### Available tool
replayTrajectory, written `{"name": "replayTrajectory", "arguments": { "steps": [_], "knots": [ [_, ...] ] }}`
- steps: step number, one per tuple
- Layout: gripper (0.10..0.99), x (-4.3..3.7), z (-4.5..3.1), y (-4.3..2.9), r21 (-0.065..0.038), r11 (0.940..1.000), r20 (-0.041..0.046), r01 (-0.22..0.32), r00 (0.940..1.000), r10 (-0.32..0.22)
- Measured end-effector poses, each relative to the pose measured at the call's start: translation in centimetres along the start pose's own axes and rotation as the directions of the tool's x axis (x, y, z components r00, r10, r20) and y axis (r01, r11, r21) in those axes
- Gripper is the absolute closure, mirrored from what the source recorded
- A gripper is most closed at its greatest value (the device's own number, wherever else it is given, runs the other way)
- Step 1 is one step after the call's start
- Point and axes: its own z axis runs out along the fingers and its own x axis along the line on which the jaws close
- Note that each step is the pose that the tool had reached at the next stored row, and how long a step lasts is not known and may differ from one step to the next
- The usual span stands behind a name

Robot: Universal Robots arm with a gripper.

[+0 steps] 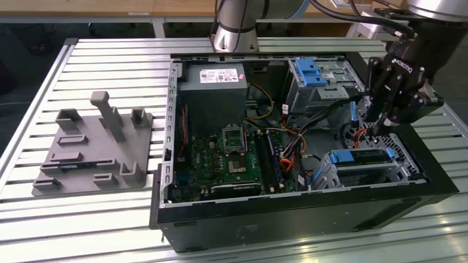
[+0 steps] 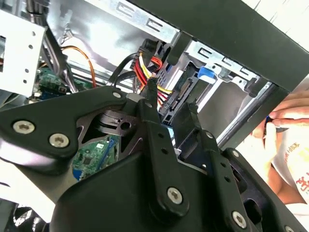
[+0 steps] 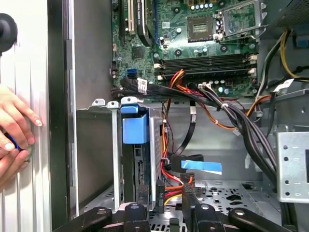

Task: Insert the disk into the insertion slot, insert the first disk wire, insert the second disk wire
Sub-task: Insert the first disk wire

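The gripper [image 1: 374,131] is down inside the open computer case [image 1: 292,211], on the exterior view's right side. It hangs just above the far end of the insertion slot [image 1: 398,164]. The disk [image 1: 360,156] sits in that slot, its blue carrier showing, at the near right corner of the case and just nearer than the fingertips.

In the first wrist view the gripper [image 3: 165,193] has its two black fingers [image 3: 144,195] parted. They straddle a small dark plug [image 3: 160,192] at the back end of the disk [image 3: 135,130]. A bundle of red, yellow and black wires [image 3: 172,195] runs into the gap between them. Whether either pad presses the plug I cannot tell. The slot's metal rail [image 3: 115,154] stands right beside the carrier.

The second wrist view shows the same gap from the other side. One fingertip [image 2: 152,94] is up against the coloured wires [image 2: 145,67].

Farther back in the case stands the taller bay with a blue latch [image 1: 313,74]. A grey fixture [image 1: 95,148] lies well apart on the slatted table [image 1: 109,55], on the exterior view's left. A person's hand [image 3: 14,130] rests outside the case wall.
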Motion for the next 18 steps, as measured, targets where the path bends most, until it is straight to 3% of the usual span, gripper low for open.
{"name": "replayTrajectory", "arguments": {
  "steps": [6,18],
  "knots": [
    [0.678,-0.11,0.46,-0.02,0.003,1.0000,-0.0319,-0.001,0.9995,0.002],
    [0.678,-0.37,0.68,-0.01,0.003,1.0000,-0.0340,-0.002,0.9994,0.002]
  ]
}}
